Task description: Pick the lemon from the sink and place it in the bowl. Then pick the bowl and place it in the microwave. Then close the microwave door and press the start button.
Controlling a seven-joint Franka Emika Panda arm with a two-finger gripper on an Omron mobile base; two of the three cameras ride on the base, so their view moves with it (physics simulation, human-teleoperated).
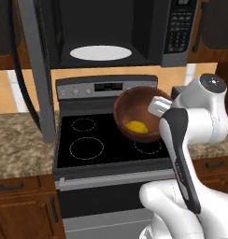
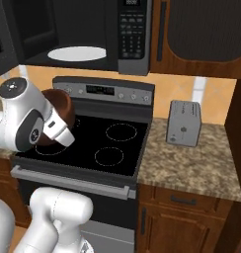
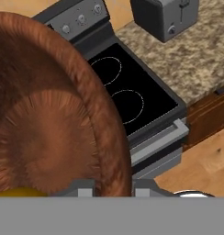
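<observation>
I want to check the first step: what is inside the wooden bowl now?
The lemon lies inside the bowl, low against its wall. The robot's arm covers the bowl's right rim, so the pincer's hold there cannot be seen.

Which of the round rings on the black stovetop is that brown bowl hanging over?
No one ring clearly: the round dark reddish-brown wooden bowl hangs above the stovetop, tilted, the small yellow lemon inside.

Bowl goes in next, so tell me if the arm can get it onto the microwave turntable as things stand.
Probably yes. The microwave door is swung open, and the white turntable lies bare. The gripper holds the bowl, lemon inside, above the stove, below the cavity.
</observation>
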